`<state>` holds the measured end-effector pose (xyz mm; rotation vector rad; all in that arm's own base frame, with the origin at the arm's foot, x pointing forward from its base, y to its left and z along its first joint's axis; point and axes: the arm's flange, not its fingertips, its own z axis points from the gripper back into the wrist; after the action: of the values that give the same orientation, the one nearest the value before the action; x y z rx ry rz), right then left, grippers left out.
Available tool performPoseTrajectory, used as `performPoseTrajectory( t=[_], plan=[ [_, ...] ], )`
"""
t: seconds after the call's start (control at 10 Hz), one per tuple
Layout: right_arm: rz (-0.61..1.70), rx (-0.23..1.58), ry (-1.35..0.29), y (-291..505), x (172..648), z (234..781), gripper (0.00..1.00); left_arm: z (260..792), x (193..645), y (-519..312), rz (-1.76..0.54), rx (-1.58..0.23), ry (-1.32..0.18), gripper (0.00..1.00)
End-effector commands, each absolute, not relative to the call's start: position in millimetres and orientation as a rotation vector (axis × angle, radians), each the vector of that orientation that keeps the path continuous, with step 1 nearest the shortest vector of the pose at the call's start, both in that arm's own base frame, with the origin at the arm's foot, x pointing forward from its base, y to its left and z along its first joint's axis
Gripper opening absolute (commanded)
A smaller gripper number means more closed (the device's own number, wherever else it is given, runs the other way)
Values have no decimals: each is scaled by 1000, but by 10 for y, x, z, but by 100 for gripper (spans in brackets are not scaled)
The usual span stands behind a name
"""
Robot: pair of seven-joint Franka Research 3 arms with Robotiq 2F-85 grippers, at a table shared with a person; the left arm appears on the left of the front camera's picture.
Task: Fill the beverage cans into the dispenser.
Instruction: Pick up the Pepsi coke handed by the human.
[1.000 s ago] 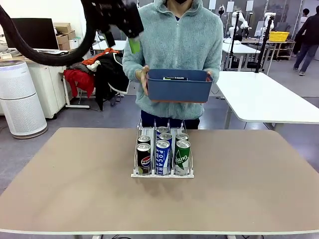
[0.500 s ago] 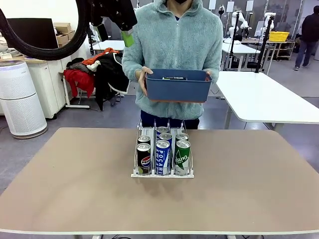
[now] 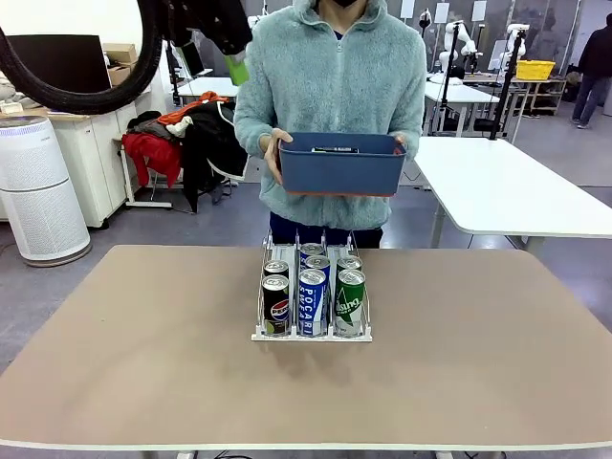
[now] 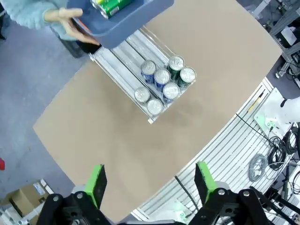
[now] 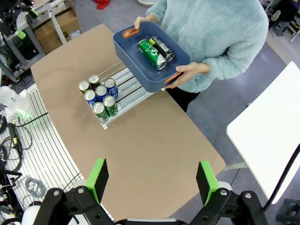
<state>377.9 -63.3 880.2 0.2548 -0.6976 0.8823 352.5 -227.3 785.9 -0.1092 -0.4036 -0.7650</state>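
Left gripper [image 4: 151, 182]: jaws spread wide, nothing between the green pads [image 4: 97, 183]. It hangs high over the table [image 4: 117, 145], looking down at a tilt. In the front view it sits at the upper left of the frame, well above the tabletop, with one green pad showing.

Right gripper [image 5: 153, 180]: jaws also wide apart and empty, high over the table's edge.

Dispenser [image 3: 311, 336]: on the table at the centre of the front view, with three lanes running away toward the person. Seven beverage cans [image 3: 312, 287] stand upright in it, bunched at the end nearest the camera.
- Front row, picture left to right: black Pepsi can [image 3: 275, 308], blue-and-white Pocari can [image 3: 312, 302], green can [image 3: 349, 304].
- Behind them: one more can in each outer lane and two more in the middle lane, packed close.
- The far stretch of each lane is bare rail.

Blue bin [image 3: 339, 170]: held level by the person's hands [image 3: 275, 153], one at each short end. In the front view it sits above and beyond the far end of the dispenser, clear of the table.
- Right wrist view, upper centre: two cans lie on their sides in the bin, side by side, a loose green can [image 5: 152, 53] and a loose black can [image 5: 163, 48].
- The bin has orange grips [image 5: 130, 33] at its ends, with fingers wrapped over them.
- Left wrist view, top edge: the bin overlaps the far end of the lanes.
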Motion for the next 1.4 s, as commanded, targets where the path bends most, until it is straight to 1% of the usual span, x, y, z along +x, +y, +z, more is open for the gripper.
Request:
performPoseTrajectory(
  t=[0.0,0.1,0.2,0.4,0.6,0.9,1.0,1.1,1.3],
  plan=[
    [884,255,-698,-625,3766,8803,100,7861,3620,-1946,-844,-177,-508,100],
    [884,255,-698,-625,3766,8803,100,7901,3669,-1748,-887,-207,-540,100],
    [884,255,-698,-625,3766,8803,100,7917,3706,-1626,-889,-191,-556,100],
    [884,255,-698,-625,3766,8803,100,8005,3732,-1473,-844,-163,-633,100],
    [884,255,-698,-625,3766,8803,100,8215,3789,-1408,-840,-173,-708,100],
    [884,255,-698,-625,3766,8803,100,8380,4021,-1394,-842,-178,-731,100],
    [884,255,-698,-625,3766,8803,100,8417,4001,-1460,-821,-197,-740,100],
    [884,255,-698,-625,3766,8803,100,8340,3917,-1439,-818,-144,-716,100],
    [884,255,-698,-625,3766,8803,100,8340,3917,-1439,-818,-144,-716,100]
  ],
)
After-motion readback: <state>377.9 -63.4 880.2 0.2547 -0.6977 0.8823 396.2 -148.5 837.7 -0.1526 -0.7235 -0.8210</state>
